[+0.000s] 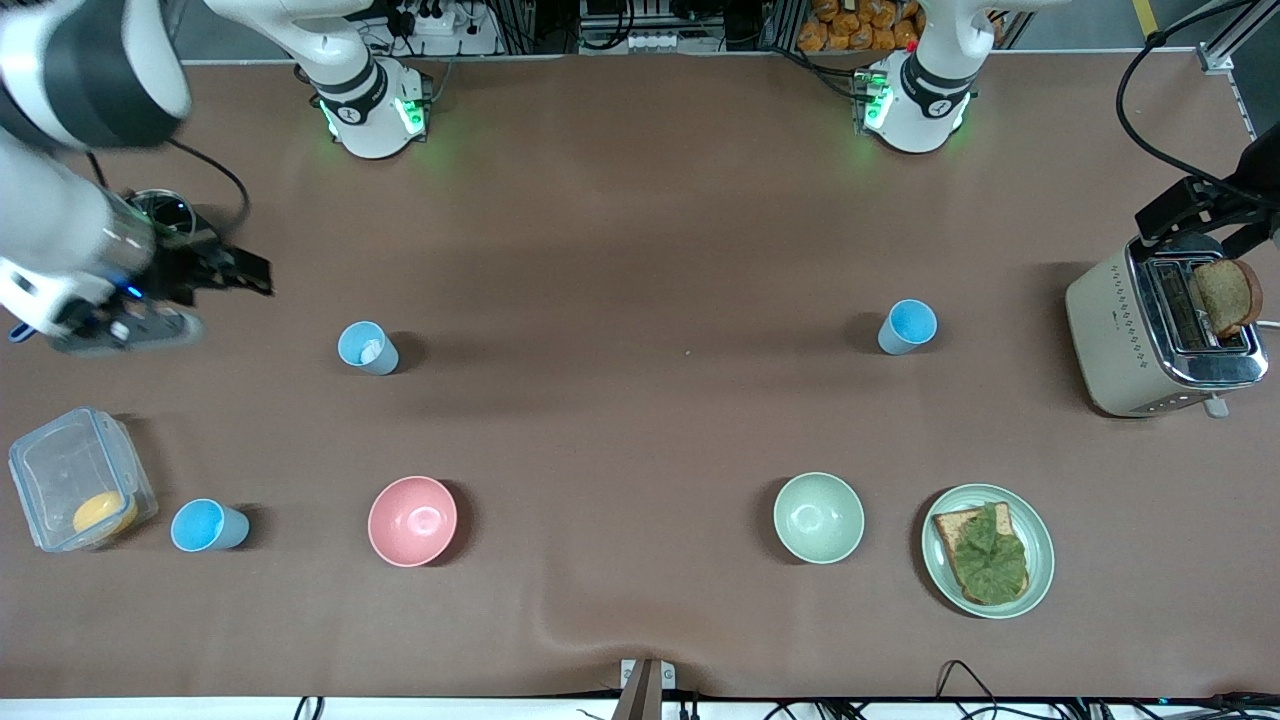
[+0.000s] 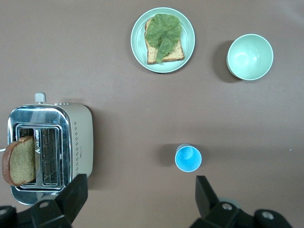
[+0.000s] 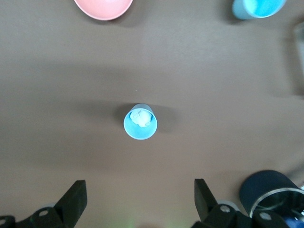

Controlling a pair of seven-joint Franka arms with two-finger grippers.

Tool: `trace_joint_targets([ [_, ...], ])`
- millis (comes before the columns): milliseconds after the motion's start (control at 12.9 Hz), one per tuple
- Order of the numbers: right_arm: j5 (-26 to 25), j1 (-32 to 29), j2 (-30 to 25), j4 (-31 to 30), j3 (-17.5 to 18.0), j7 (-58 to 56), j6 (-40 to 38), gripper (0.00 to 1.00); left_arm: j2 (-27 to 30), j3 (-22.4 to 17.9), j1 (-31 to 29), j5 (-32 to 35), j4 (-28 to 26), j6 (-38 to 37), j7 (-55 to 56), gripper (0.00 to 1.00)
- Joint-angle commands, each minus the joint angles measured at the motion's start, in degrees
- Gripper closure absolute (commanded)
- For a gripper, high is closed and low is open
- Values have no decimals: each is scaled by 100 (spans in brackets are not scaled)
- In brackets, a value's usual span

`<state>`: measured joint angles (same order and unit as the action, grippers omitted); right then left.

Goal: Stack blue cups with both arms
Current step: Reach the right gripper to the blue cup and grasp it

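Note:
Three blue cups stand upright and apart on the brown table. One with a white patch inside (image 1: 367, 348) is toward the right arm's end and shows in the right wrist view (image 3: 140, 125). A second (image 1: 908, 326) is toward the left arm's end, beside the toaster, and shows in the left wrist view (image 2: 188, 158). A third (image 1: 208, 526) stands beside a clear container and shows in the right wrist view (image 3: 259, 6). My right gripper (image 1: 240, 272) (image 3: 140, 197) is open and empty, up over the table by the patched cup. My left gripper (image 1: 1195, 205) (image 2: 140, 197) is open and empty, above the toaster's edge.
A pink bowl (image 1: 412, 520) and a pale green bowl (image 1: 818, 517) sit nearer the front camera. A green plate (image 1: 1035, 575) holds toast with lettuce. A toaster (image 1: 1120, 340) with a bread slice stands at the left arm's end. A clear container (image 1: 60, 465) and a dark cylinder (image 1: 165, 212) are at the right arm's end.

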<state>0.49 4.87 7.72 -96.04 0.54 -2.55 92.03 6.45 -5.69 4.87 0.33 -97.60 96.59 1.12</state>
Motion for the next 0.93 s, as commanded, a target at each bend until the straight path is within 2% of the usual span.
trace_joint_targets([
  [0, 65, 31, 825, -36, 7, 44, 787, 0, 5, 24, -4, 90, 31, 18, -51, 0],
  [155, 65, 14, 1116, -369, 7, -8, 1499, 0, -4, 24, -4, 90, 31, 18, -51, 0],
  [310, 47, 31, 1144, -870, -2, -53, 2010, 0, -4, 24, 14, 90, 31, 18, -42, 0],
  [621, -32, -239, 1187, -1487, -11, -1288, 2398, 0, -4, 24, 14, 90, 31, 18, -42, 0],
  [853, -32, -355, 1416, -1706, -11, -1520, 2714, 0, -4, 24, 14, 90, 22, 18, -42, 0],
])
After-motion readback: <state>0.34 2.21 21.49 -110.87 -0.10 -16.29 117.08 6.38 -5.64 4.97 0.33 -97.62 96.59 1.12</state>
